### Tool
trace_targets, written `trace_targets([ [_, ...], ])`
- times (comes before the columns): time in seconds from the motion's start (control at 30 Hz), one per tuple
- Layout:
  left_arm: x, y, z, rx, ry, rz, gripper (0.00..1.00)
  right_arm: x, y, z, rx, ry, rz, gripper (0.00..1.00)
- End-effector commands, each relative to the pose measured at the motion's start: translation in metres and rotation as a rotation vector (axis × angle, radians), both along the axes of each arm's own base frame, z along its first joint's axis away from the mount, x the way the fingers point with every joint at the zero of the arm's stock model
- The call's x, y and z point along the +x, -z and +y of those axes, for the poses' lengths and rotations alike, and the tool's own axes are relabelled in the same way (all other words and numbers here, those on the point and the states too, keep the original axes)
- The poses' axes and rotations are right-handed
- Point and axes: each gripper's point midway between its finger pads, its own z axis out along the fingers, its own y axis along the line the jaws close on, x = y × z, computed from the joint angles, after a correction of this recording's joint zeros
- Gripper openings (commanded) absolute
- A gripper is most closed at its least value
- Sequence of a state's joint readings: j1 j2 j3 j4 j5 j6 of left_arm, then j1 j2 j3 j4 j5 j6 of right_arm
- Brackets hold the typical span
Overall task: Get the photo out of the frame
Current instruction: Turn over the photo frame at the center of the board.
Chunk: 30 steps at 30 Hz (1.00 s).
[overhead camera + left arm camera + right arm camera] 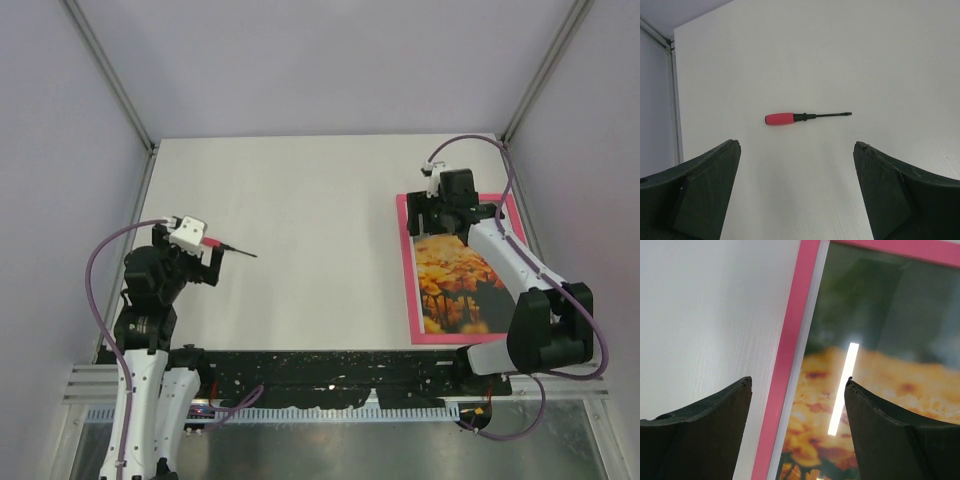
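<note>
Pink thin rectangular frame, far end hidden under wide right gripper, one orange-flower photo, one red-handled screwdriver, left gripper wide.

The whole table is taken in from above and behind the arm bases. The screwdriver is looked down on from the left wrist, well off; the frame is seen close up from the right wrist. Both are shared with the top view.
</note>
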<state>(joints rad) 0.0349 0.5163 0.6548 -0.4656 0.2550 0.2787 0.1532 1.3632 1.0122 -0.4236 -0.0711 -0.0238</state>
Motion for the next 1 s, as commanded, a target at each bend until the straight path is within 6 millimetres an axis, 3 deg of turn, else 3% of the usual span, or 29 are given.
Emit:
trace_targets([
  [0.0, 0.001, -0.012, -0.009, -0.002, 0.061, -0.051, 1.0, 0.002, 0.006, 0.018, 0.015, -0.012, 0.052, 0.79],
  [0.2, -0.001, -0.01, -0.012, -0.003, 0.076, -0.064, 1.0, -0.001, 0.035, 0.013, -0.031, 0.002, 0.105, 0.73],
  [0.4, 0.0, -0.008, -0.012, -0.006, 0.079, -0.055, 1.0, 0.0, 0.045, 0.012, -0.065, 0.041, 0.137, 0.63],
  [0.67, -0.003, -0.009, -0.016, -0.012, 0.099, -0.071, 1.0, -0.008, 0.077, 0.028, -0.114, 0.009, 0.219, 0.51],
  [0.97, -0.004, -0.008, -0.016, -0.001, 0.107, -0.082, 1.0, -0.014, 0.101, 0.031, -0.137, 0.004, 0.288, 0.47],
])
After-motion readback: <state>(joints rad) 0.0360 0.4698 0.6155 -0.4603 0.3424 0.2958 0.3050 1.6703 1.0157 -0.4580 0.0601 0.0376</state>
